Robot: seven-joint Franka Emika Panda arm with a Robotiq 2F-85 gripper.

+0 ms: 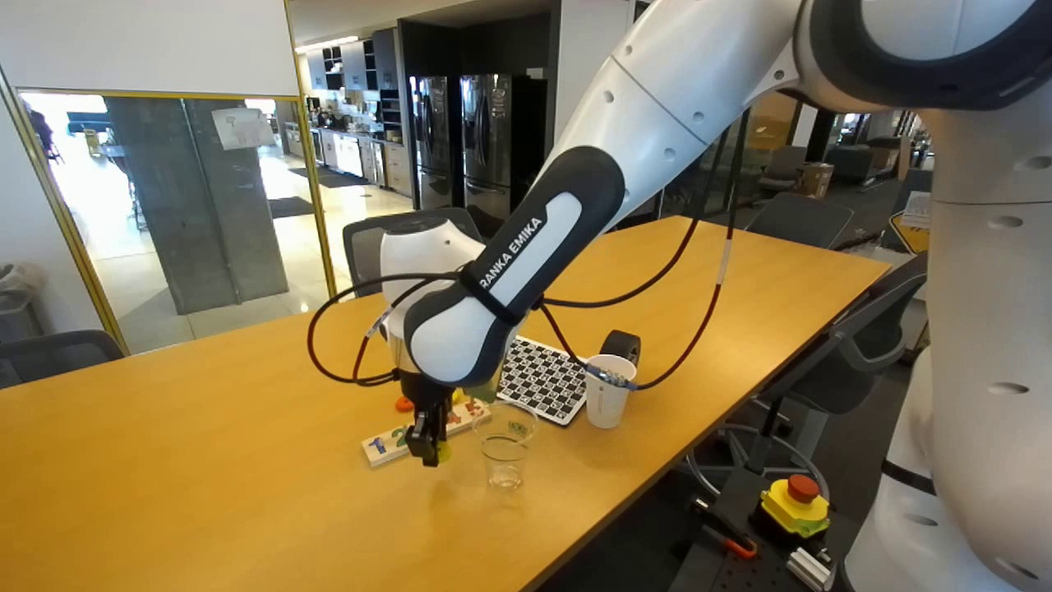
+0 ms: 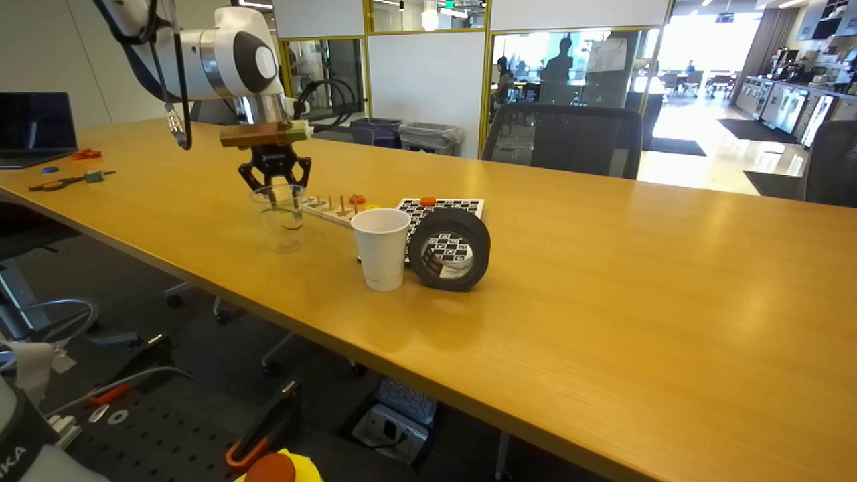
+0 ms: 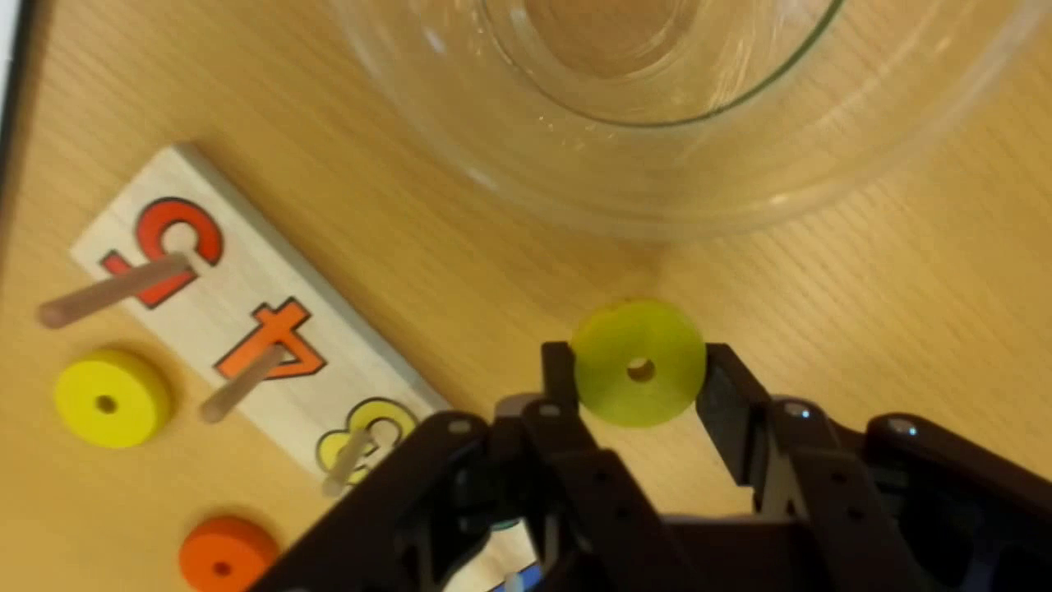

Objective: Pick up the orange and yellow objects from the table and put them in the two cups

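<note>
One greenish-yellow disc [image 3: 637,401], holed through its centre, is clamped across its width by the pincer [image 3: 639,370], its flat face showing in the wrist view; being round, it has no long axis to line up. The relation that matters is with the clear plastic cup [image 1: 503,448], which stands upright just beside the pincer, toward the top of the wrist view, a narrow gap showing between disc and rim. The disc is clear of the tabletop [image 1: 205,477]; the next move probably calls for raising it above the rim and then shifting it a little over the mouth, since too low a path could tip so light-looking a cup. Across a numbered peg board [image 3: 337,376] from that cup lie a bright yellow disc [image 3: 119,386] and an orange disc [image 3: 226,543], both on the tabletop. A white paper cup [image 2: 383,251] stands upright farther from the pincer, beside a roll of black tape [image 2: 445,219] and near a checkered board [image 1: 542,382]. The surface is long, smooth, light-brown wood with a soft sheen, a laptop [image 2: 37,127] toward one end; around it is an office-like room with mesh chairs [image 2: 562,140] and steel refrigerators [image 1: 485,136].
</note>
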